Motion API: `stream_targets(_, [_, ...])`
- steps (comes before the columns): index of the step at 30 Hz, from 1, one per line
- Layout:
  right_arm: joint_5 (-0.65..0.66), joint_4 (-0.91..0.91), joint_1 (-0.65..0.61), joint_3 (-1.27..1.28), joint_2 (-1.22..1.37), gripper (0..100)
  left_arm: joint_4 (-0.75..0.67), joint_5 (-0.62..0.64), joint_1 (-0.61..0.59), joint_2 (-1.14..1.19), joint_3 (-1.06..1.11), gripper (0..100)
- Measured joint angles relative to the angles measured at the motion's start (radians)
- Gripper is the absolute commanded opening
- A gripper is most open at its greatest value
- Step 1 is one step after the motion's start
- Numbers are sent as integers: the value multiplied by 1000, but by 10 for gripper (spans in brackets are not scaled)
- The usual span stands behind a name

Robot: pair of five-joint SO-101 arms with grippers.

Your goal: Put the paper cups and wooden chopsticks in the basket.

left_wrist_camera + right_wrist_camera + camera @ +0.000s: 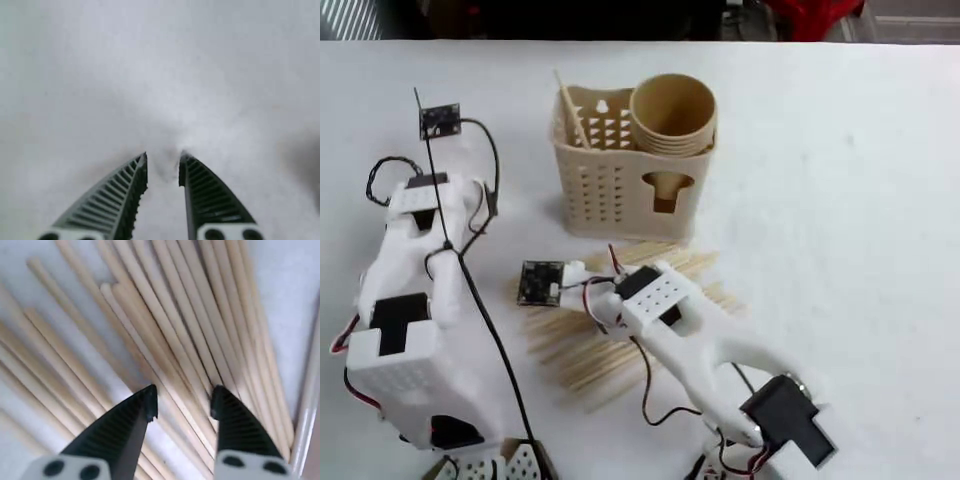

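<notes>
Beside the basket, I see my right gripper spread above the chopsticks; my left gripper gapes, empty.

Room to pass over table right of basket, chopstick pile and right arm crowding its front, cups filling one side

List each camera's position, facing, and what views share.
High view: fixed above, looking down on table, basket, paper cups, chopsticks; both arms show.
Left wrist view: on left wrist, facing bare table; left end effector, open.
Right wrist view: on right wrist, facing chopsticks; right end effector, open.
Shared: high and right wrist views both show chopsticks.
</notes>
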Motion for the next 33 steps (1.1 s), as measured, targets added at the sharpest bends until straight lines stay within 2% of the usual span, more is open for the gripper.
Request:
stream_targets(10, [5,0,3,0,-6,40,0,0,0,0,0,124])
stream_targets(16, [2,3,3,2,-12,34,0,0,0,0,0,124])
stream_targets(21, [-83,101,0,-69,3,34,0,0,0,0,0,124])
stream_targets(27, [-98,144,-2,-91,0,34,0,0,0,0,0,124])
stream_targets(33, [-104,238,6,-89,-199,34,0,0,0,0,0,124])
